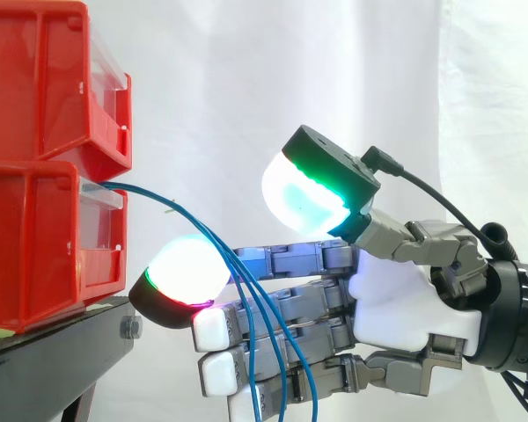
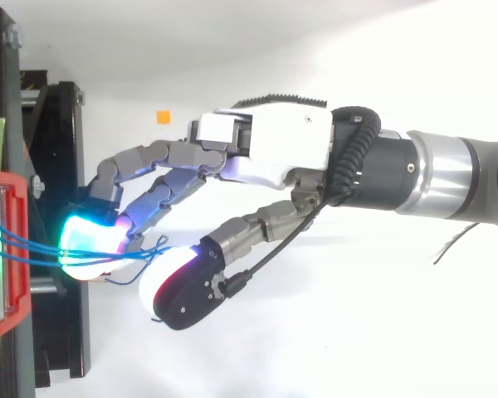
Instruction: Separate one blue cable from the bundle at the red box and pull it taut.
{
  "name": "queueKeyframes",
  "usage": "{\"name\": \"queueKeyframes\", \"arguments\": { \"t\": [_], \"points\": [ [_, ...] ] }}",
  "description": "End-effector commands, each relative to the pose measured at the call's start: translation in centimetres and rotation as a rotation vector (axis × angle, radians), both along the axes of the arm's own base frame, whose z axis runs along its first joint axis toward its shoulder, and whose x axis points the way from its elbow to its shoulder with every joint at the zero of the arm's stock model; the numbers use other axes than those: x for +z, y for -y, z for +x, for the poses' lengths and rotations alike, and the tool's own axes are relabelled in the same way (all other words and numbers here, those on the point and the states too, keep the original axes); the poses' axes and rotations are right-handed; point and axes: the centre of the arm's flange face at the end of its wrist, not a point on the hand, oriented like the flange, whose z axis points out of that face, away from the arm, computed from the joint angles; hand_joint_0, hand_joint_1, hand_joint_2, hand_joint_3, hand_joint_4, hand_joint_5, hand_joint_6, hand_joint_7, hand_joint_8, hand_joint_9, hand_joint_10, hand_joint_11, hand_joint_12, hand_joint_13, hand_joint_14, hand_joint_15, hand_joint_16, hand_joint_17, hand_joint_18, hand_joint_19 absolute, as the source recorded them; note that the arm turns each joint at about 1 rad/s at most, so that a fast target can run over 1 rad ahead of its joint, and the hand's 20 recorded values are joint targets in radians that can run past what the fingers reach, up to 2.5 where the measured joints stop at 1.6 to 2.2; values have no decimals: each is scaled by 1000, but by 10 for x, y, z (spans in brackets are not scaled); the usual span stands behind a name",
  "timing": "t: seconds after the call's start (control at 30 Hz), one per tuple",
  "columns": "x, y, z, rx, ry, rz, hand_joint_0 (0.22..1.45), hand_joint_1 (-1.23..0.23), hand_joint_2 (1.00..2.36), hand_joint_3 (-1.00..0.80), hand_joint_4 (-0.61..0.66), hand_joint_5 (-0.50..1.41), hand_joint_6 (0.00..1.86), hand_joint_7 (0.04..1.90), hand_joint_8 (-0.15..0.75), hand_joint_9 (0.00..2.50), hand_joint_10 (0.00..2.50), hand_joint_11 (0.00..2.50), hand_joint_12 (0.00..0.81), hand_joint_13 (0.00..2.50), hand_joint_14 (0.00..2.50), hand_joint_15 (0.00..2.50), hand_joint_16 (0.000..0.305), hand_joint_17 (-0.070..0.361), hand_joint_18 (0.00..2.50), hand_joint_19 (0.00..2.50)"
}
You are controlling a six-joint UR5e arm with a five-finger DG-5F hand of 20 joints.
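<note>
Blue cables point(image 1: 246, 286) run from the lower red box point(image 1: 35, 255), sag across the hand's point(image 1: 396, 299) straight fingers and hang below them. The hand is spread, thumb point(image 1: 312, 189) raised well above the strands, nothing pinched. Best approach: isolate one strand near the fingertips, pinch only that one, then draw away from the box.

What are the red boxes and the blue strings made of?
The red boxes look like hard moulded plastic: they are shiny, with stiff ribbed rims and see-through fronts. The blue strings are probably thin wires in a smooth plastic coat, since they keep springy curves instead of hanging limp. What is inside them cannot be seen.
</note>
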Motion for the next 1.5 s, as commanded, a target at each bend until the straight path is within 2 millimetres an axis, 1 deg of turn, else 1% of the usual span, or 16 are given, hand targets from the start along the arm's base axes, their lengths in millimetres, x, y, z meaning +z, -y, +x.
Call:
{"name": "queueKeyframes", "arguments": {
  "t": [0.0, 0.1, 0.23, 0.7, 0.93, 1.13, 1.33, 1.47],
  "points": [
    [0, 0, 0, 1, 0, 0, 595, -729, 1003, -432, 203, -131, 502, 1013, 293, 770, 16, 567, 339, 765, 19, 560, 43, 96, 583, 672],
    [1, -4, 1, 5, 2, 0, 595, -729, 1003, -432, 204, -131, 503, 1013, 293, 772, 14, 565, 340, 772, 20, 565, 43, 97, 584, 672],
    [0, -4, 1, 6, 3, 3, 597, -728, 1004, -429, 203, -130, 503, 1015, 293, 775, 17, 560, 338, 770, 20, 563, 43, 96, 590, 672],
    [7, -4, 4, 8, 16, 17, 619, -713, 1007, -383, 195, -124, 502, 1059, 294, 785, 17, 573, 337, 778, 20, 569, 42, 96, 592, 672],
    [9, -5, 5, 8, 19, 17, 618, -708, 1006, -395, 190, -116, 502, 1121, 296, 793, 15, 578, 338, 784, 20, 570, 43, 96, 594, 671],
    [12, -5, 7, 8, 22, 18, 609, -706, 1006, -418, 186, -115, 502, 1127, 295, 795, 15, 581, 341, 790, 20, 582, 43, 97, 604, 679],
    [11, -6, 7, 9, 18, 14, 603, -704, 1004, -426, 188, -115, 502, 1123, 299, 800, 14, 576, 342, 792, 19, 572, 43, 97, 606, 670],
    [7, -8, 5, 10, -10, 10, 603, -705, 1005, -417, 187, -115, 502, 1128, 299, 800, 15, 580, 342, 792, 21, 573, 43, 97, 609, 680]
  ]
}}
